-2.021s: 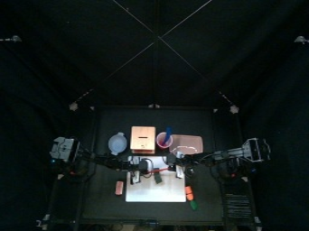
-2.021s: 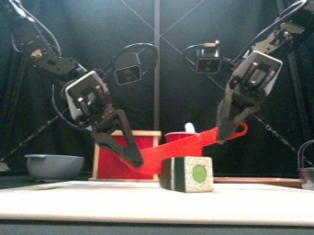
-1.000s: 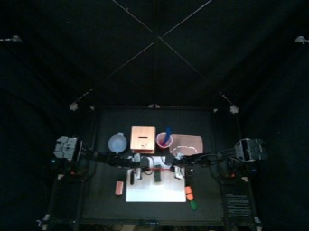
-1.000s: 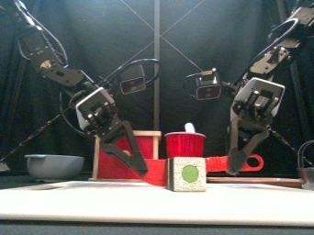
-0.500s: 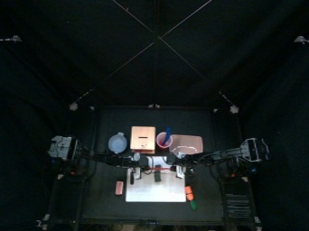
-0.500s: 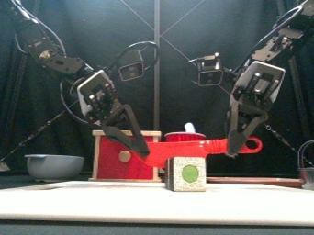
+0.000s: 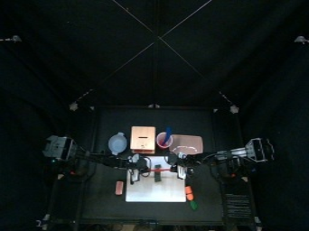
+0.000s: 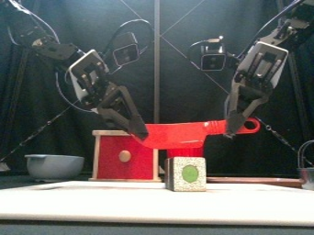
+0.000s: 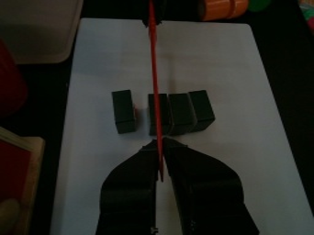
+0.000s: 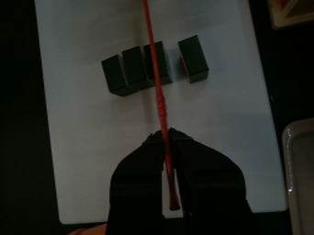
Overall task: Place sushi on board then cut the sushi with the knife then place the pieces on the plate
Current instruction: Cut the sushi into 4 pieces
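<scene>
- The left gripper (image 8: pixel 135 131) comes down from the left, its jaws pinched tight on the blade tip of a red knife (image 8: pixel 185 135).
- The right gripper (image 8: pixel 230 127) comes down from the right, its jaws clamped on the knife's handle end.
- The knife hangs roughly level between the two grippers. It is above the sushi (image 8: pixel 186 173), with a clear gap between blade and roll.
- The sushi stands on the white board (image 8: pixel 73 204) near its middle. In the left wrist view one dark block (image 9: pixel 121 110) sits a little apart from the other blocks (image 9: pixel 185 111), which are pressed together.
- In that view the blade, seen edge-on, passes over the left end of the joined blocks.
- The pink plate (image 7: pixel 190 142) lies behind the board on the right.
- Behind the board on the left are a wooden box (image 8: pixel 123 156) with a red front and a grey bowl (image 8: pixel 54 166).
</scene>
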Controlling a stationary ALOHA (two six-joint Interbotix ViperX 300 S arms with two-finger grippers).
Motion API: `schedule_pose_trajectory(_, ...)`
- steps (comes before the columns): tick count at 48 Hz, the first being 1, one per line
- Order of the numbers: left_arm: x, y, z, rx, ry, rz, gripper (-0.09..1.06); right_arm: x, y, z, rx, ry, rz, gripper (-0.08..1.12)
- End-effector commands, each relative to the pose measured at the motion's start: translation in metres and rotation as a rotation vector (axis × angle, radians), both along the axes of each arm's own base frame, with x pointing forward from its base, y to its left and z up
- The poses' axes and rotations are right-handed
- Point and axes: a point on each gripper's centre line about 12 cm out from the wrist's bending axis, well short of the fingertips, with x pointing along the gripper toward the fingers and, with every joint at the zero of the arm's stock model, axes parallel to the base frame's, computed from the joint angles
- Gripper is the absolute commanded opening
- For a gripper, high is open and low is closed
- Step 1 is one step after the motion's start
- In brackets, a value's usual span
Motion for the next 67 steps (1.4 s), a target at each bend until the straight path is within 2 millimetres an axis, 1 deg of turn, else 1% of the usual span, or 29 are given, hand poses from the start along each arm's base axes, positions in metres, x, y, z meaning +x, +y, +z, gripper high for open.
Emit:
schedule_pose_trajectory(1,0.006,-0.004,0.010,-0.010,-0.037,-0.004,0.51,0.004,0.001,0.016,0.013,-0.056,-0.012,0.35)
schedule_pose_trajectory(16,0.006,-0.013,0.003,-0.031,-0.018,-0.005,0.51,0.001,0.007,0.009,0.035,-0.033,-0.010,0.35)
schedule_pose_trajectory(41,0.007,-0.014,-0.002,-0.041,-0.002,0.005,0.51,0.000,0.011,-0.007,0.048,0.016,-0.010,0.35)
schedule_pose_trajectory(67,0.007,-0.013,-0.010,-0.042,0.018,0.010,0.51,0.000,0.011,-0.008,0.045,0.020,-0.009,0.35)
